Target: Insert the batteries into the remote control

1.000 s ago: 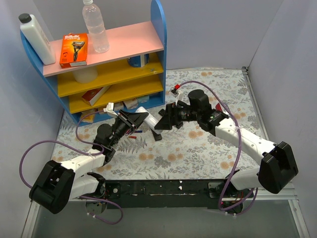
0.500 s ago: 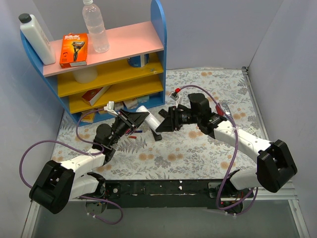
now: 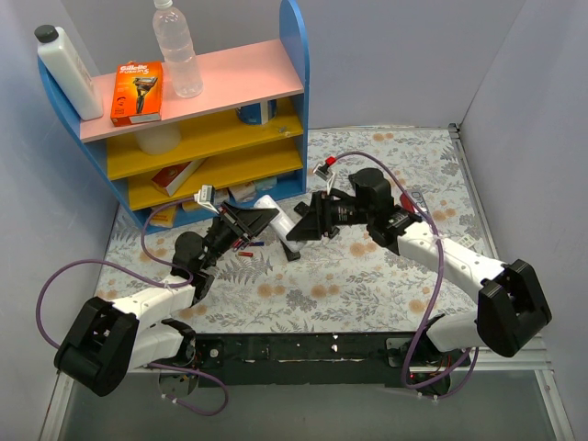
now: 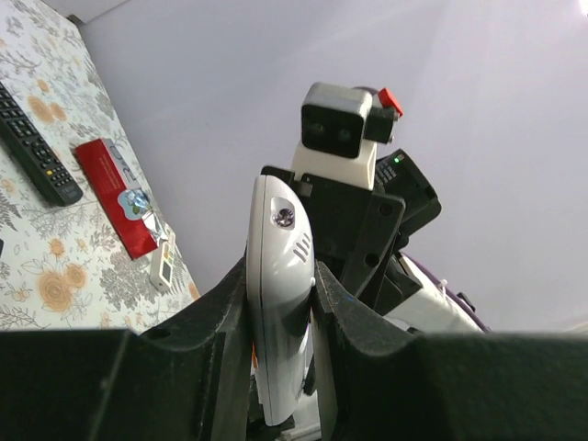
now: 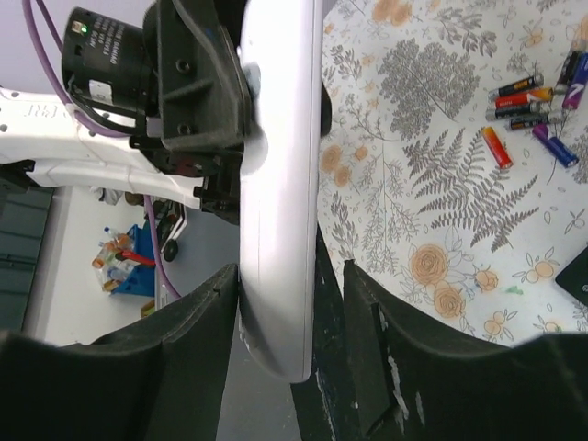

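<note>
A white remote control [image 3: 272, 210] hangs above the floral cloth between my two grippers. My left gripper [image 4: 280, 287] is shut on one end of it, and both pads press the remote's [image 4: 276, 234] sides. My right gripper [image 5: 292, 276] straddles the other end of the remote [image 5: 280, 138]. Its left finger touches the casing, its right finger [image 5: 386, 349] stands off with a gap, so it is open. In the top view the left gripper [image 3: 248, 223] and right gripper [image 3: 303, 227] face each other. The batteries are clearly in view.
Several loose cells [image 5: 524, 110], red, purple-blue and dark with orange ends, lie on the cloth. A black piece [image 3: 292, 251] lies under the grippers. A blue shelf unit [image 3: 184, 129] stands at the back left. A black remote [image 4: 32, 147] and red packet [image 4: 115, 193] lie further off.
The right wrist has shifted slightly around the remote's end, and its jaws have narrowed and widened again. The left arm has held the remote still.
</note>
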`<action>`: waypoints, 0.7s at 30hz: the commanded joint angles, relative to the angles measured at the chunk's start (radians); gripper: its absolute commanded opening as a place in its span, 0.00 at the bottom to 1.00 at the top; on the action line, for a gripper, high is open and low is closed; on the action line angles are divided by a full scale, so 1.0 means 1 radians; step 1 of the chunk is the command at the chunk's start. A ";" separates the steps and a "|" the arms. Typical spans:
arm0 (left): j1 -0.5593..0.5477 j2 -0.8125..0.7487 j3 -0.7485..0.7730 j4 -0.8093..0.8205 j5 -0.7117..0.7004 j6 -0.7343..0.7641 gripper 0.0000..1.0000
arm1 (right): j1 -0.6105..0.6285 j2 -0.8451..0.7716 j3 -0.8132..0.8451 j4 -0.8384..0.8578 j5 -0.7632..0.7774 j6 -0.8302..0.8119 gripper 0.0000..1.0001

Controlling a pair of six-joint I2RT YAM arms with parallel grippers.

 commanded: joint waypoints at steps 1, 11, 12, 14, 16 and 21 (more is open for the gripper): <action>-0.003 -0.023 0.034 0.063 0.053 -0.027 0.00 | -0.007 0.017 0.073 0.097 -0.017 0.024 0.57; -0.003 -0.005 0.045 0.077 0.079 -0.010 0.00 | -0.009 0.048 0.084 0.119 -0.066 0.039 0.26; -0.002 -0.005 0.047 0.075 0.080 -0.007 0.00 | -0.007 0.048 0.083 0.119 -0.075 0.039 0.24; -0.002 -0.002 0.047 0.069 0.086 0.002 0.03 | -0.007 0.046 0.075 0.116 -0.098 0.036 0.11; -0.002 0.000 0.047 0.067 0.091 0.014 0.29 | -0.007 0.038 0.066 0.098 -0.093 0.009 0.03; -0.003 -0.066 0.054 -0.104 0.056 0.146 0.84 | -0.027 -0.003 0.056 -0.077 -0.046 -0.105 0.01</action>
